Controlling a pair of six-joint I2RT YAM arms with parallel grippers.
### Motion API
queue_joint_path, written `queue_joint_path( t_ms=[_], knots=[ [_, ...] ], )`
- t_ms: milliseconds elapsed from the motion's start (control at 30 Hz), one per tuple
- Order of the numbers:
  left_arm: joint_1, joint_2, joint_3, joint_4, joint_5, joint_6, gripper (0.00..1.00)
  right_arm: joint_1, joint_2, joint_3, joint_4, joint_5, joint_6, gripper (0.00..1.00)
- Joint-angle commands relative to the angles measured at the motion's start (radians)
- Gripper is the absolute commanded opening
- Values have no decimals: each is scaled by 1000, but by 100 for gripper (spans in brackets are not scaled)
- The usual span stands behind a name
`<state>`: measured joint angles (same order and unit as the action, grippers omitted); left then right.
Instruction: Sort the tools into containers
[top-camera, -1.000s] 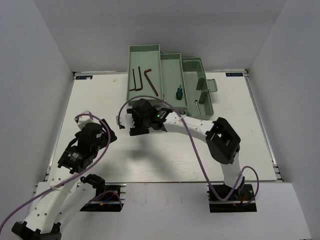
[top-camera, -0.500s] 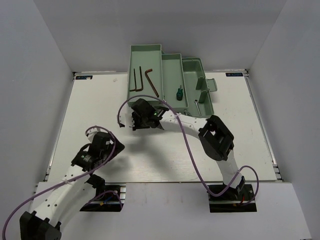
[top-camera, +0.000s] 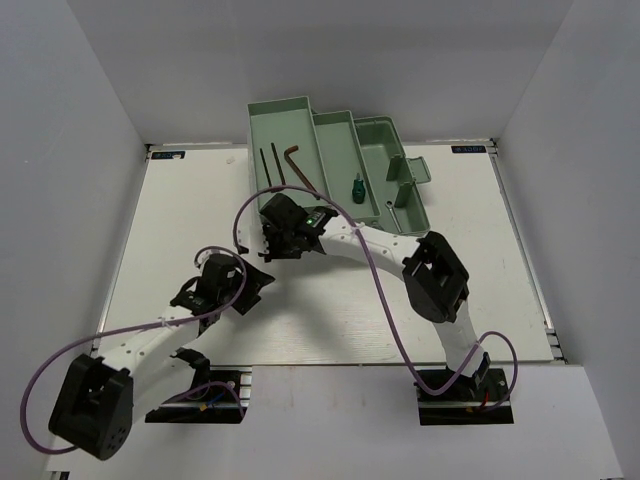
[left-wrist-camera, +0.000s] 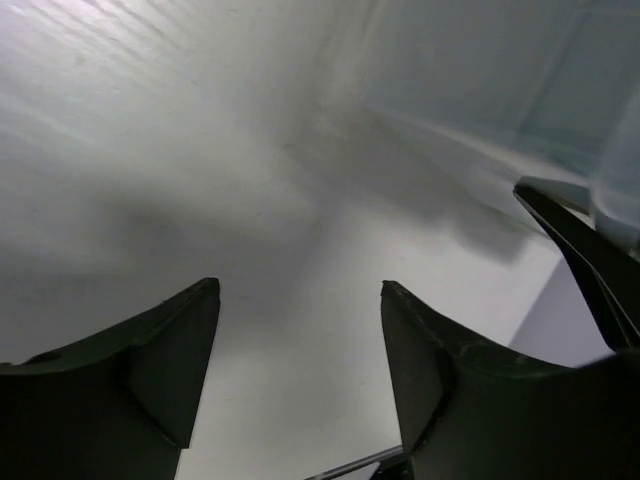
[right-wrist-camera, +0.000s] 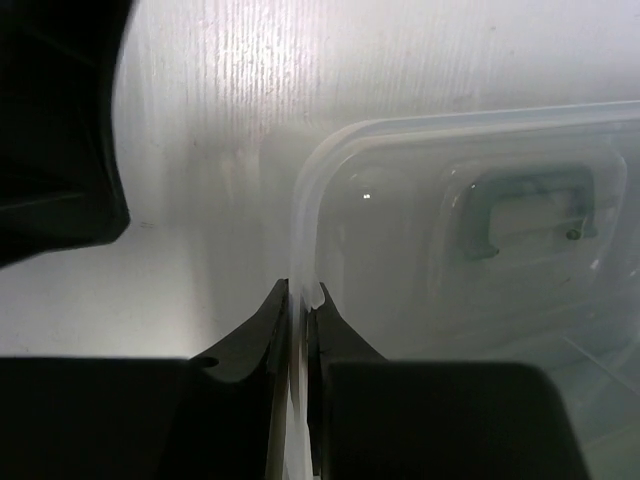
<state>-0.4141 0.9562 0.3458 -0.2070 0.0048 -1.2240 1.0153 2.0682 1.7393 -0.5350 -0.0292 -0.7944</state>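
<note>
white table (top-camera: 180, 220) beneath right claw (right-wrist-camera: 298, 292) clamped on the clear lid (right-wrist-camera: 400, 300) rim, left claw (left-wrist-camera: 300, 295) spread apart.

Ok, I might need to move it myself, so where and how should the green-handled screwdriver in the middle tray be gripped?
Grip the green-handled screwdriver by its stubby green handle, its thickest part, coming straight down from above: it lies low in the middle tray, whose walls bar a sideways approach. The open left pincer looks free; the right pincer is shut on the clear lid.
</note>
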Motion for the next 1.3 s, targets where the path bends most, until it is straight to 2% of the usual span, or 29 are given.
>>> queue_joint_path(
  t_ms=[0,100,200,233,333,367,433,467,500,567,667,767,833,967,1067,1100,1133,1167,1200,1267],
  knots=[
    [6,56,-36,159,66,-63,72,16,-174,155,128,64,-49,0],
    [17,90,-103,263,112,-129,66,11,-191,187,129,81,-39,0],
    [37,101,-206,383,133,-183,56,6,-203,207,127,87,-28,0],
    [37,110,-231,484,133,-216,53,9,-204,209,122,89,-23,0],
    [46,133,-303,663,133,-229,40,5,-217,215,118,94,-2,0],
    [58,142,-303,694,123,-229,29,5,-220,215,115,94,1,0],
    [67,171,-317,770,109,-215,18,5,-230,210,113,89,9,0],
    [67,214,-317,793,109,-200,9,5,-237,206,110,89,9,0],
    [78,240,-285,811,109,-177,8,8,-243,201,106,89,20,0],
    [87,300,-239,811,124,-114,9,8,-255,178,101,80,21,0],
    [124,424,-127,837,147,-63,22,6,-278,135,92,71,37,0],
    [138,533,-15,837,158,-37,29,3,-309,85,92,68,44,0],
    [164,619,104,825,191,-16,29,6,-325,66,89,58,60,0],
    [173,693,273,747,210,6,29,6,-345,43,84,54,64,0],
    [192,708,329,730,210,6,29,8,-353,29,84,45,75,0],
    [192,720,329,730,221,6,29,8,-355,28,83,48,81,3],
    [201,733,338,739,236,6,29,6,-356,25,76,43,86,15],
    [201,733,338,750,245,6,29,8,-361,23,69,40,89,29],
    [201,746,338,773,265,6,29,9,-361,22,58,40,92,57],
    [210,760,348,773,274,6,29,12,-370,19,32,40,95,73]
  ],
)
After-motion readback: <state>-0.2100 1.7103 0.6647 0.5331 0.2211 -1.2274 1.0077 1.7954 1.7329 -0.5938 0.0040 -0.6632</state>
